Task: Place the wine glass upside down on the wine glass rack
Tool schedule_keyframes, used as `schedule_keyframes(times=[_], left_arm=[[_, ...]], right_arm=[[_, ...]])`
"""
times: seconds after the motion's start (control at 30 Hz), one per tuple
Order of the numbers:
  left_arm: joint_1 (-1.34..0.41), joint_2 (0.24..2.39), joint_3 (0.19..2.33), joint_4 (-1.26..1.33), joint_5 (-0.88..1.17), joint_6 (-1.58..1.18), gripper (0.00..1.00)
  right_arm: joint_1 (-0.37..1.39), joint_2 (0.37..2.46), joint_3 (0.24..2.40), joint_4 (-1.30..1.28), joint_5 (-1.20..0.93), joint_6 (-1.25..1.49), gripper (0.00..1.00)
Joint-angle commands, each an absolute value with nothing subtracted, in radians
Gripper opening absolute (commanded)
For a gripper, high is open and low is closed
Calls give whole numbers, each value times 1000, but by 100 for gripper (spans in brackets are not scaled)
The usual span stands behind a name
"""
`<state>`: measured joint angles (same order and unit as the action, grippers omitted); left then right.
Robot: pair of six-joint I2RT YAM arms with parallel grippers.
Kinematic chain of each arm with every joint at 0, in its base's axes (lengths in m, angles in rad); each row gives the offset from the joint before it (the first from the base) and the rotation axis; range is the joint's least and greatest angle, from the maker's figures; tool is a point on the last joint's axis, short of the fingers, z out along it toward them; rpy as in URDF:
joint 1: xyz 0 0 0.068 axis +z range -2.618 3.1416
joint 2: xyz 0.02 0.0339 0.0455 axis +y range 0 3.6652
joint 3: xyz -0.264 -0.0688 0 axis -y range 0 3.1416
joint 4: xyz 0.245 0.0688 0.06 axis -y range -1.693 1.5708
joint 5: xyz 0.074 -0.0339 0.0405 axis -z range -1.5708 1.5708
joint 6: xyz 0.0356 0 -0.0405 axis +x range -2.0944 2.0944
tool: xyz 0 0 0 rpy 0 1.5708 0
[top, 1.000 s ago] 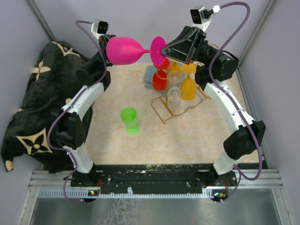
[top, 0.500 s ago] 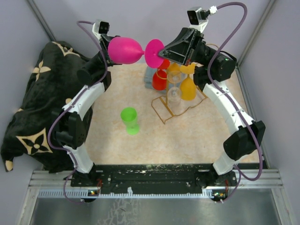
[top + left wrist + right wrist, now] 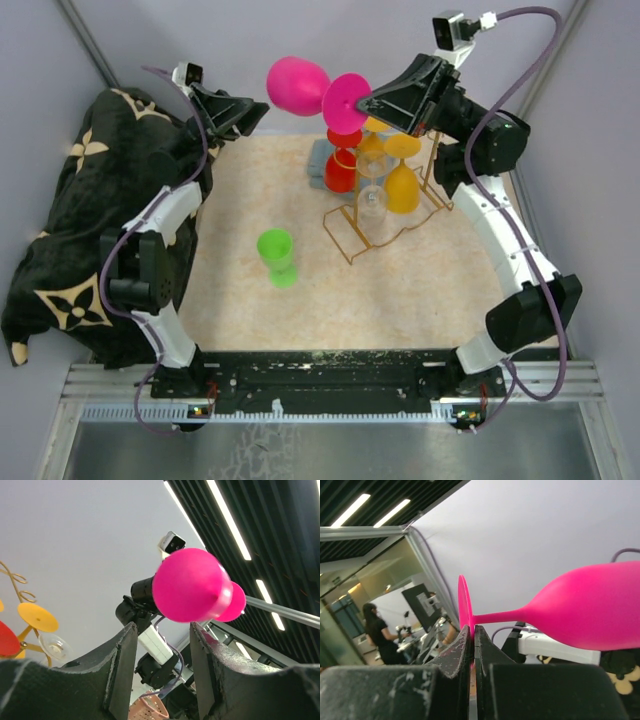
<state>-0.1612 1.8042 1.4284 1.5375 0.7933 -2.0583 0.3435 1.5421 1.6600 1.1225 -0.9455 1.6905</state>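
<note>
- Bright pink wine glass (image 3: 300, 85): opaque, with a rounded bowl, thin stem and flat round foot.
- Held sideways in the air beyond the far edge of the tabletop (image 3: 420, 290), bowl pointing left, just past the gold wire rack (image 3: 338, 240).
- Pinched at the foot by the closed right fingers (image 3: 460, 650).
- Left fingers (image 3: 122, 665) spread open, empty, apart from the bowl.
- Hanging on the rack: one red glass (image 3: 340, 176), one clear glass (image 3: 372, 203), at least one orange glass (image 3: 402, 188).
- One green glass (image 3: 277, 255) standing left of the rack.
</note>
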Motion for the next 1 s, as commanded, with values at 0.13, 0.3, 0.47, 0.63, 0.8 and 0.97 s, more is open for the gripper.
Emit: schedule_keyframes(times=[0.13,0.3,0.47,0.63,0.8,0.97], left_arm=[[-135,1743,1410,1752,825,-2063,50],[-132,1726,1410,1729,844,-2041,49],[-130,1712,1411,1697,865,-2019,49],[-130,1702,1419,1679,882,-2011,48],[-130,1686,1416,1657,898,-1990,47],[-130,1678,1409,1654,901,-1986,47]], right_arm=[[198,1361,1616,858,-929,1450,0],[123,1278,1627,488,-904,1165,0],[59,1220,1662,131,-777,929,0],[51,1189,1720,-159,-565,705,0],[46,1192,1767,-361,-351,618,0],[43,1176,1780,-479,-132,575,0]])
